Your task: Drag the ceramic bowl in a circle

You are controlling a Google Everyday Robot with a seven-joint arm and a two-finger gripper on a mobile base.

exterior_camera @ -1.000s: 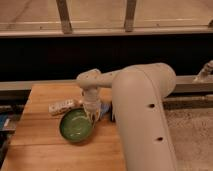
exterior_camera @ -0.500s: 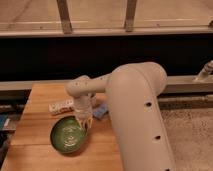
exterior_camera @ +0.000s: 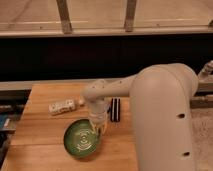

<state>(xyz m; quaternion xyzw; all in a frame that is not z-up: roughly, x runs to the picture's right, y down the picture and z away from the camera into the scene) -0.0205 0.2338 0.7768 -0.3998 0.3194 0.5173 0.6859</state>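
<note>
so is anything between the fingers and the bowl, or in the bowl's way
Nothing visible between them: the gripper, fingers shut, is at the back right rim of the green bowl. A white packet and a black object lie behind it, close enough for a wide circle to brush.

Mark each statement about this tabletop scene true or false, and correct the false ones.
1. The ceramic bowl rests on the wooden table. True.
2. The claw hangs high above the table, well away from the bowl. False: it is down at the bowl's rim, shut on it.
3. The white packet lies inside the bowl. False: it lies on the table, apart from the bowl.
4. A black object lies on the table close to the arm. True.
</note>
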